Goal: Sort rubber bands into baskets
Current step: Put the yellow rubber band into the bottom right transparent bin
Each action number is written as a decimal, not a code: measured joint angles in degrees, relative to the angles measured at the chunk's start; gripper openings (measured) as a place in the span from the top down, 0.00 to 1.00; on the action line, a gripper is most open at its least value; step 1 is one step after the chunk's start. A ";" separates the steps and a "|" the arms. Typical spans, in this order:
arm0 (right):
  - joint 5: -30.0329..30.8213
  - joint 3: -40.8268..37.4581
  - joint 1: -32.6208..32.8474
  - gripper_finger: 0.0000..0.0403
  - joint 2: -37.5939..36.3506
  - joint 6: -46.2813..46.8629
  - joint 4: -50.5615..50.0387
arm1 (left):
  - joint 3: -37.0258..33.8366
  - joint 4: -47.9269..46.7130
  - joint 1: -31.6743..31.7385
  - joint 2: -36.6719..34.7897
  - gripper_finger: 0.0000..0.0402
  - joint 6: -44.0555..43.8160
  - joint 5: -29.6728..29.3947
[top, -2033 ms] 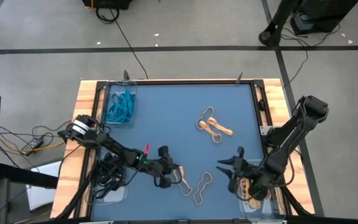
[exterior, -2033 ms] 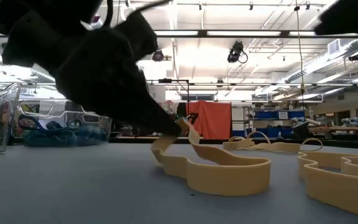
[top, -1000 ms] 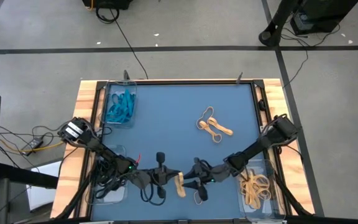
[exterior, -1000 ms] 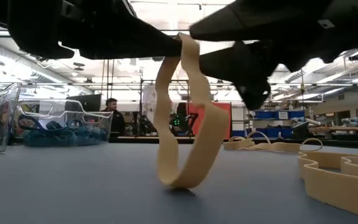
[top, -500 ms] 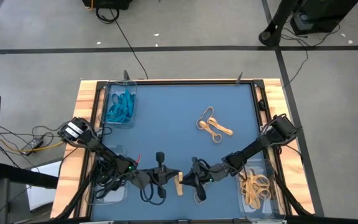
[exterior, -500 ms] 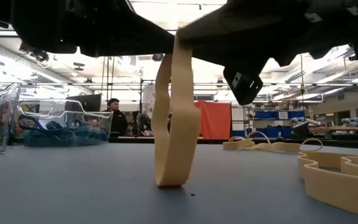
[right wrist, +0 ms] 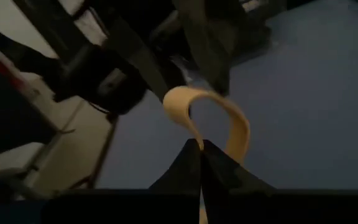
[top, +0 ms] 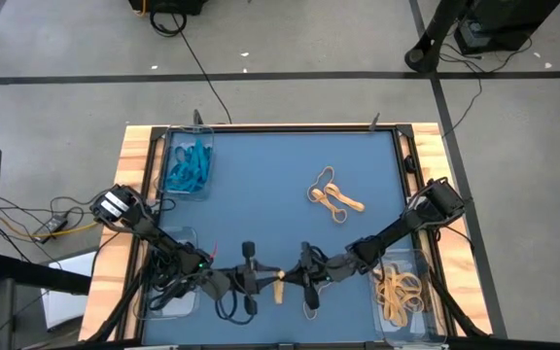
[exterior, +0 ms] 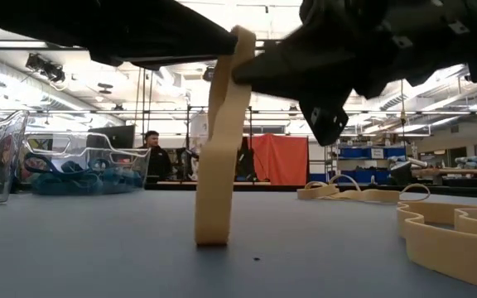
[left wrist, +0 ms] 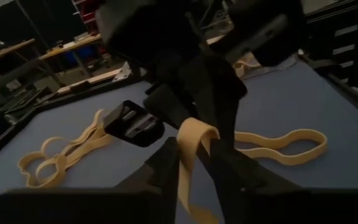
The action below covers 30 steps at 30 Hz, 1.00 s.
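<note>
Blue table [top: 261,185], workshop behind; right gripper [top: 293,279] jaws clamped on tan band [exterior: 220,141]; left gripper [top: 263,282] jaws apart.

A tan rubber band [top: 279,288] is held between the left gripper [top: 263,284] and the right gripper [top: 293,282] near the front edge of the blue table [top: 280,185]. Teal bands [top: 187,165] are contained in the rear-left tray [top: 171,141]; tan bands [top: 398,293] in the front-right tray [top: 418,261].

No readable text, label, brand, number or sign anywhere: none on the blue counter [top: 261,185], none on the clear plastic trays, none on the dark arms, none in the room beyond.
</note>
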 joint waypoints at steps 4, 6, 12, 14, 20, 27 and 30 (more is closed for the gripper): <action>2.88 -0.02 0.01 0.99 -0.40 0.44 -4.42 | 0.00 -0.39 0.02 0.00 0.70 -1.58 -1.05; 5.05 -0.04 0.11 0.99 -1.28 0.44 -7.20 | 0.00 -0.37 0.00 0.00 0.68 -1.83 -1.02; 11.48 -0.04 1.03 0.99 -6.53 0.48 -18.17 | 0.00 -0.36 0.00 0.00 0.67 -2.19 -0.85; 13.44 -0.02 1.66 0.99 -8.66 0.51 -22.08 | 0.00 -0.41 0.00 0.00 0.67 -2.93 -0.83; 20.03 -0.02 4.26 0.99 -13.86 2.58 -34.56 | 0.00 -0.79 0.00 0.00 0.67 -3.03 -0.74; 22.29 -0.04 6.83 0.99 -16.84 2.52 -44.75 | 0.00 -1.01 0.11 0.00 0.67 -3.12 -0.84; 21.95 -0.04 7.63 0.99 -17.07 1.12 -48.83 | 0.00 -1.36 0.12 0.00 0.67 -4.72 -0.87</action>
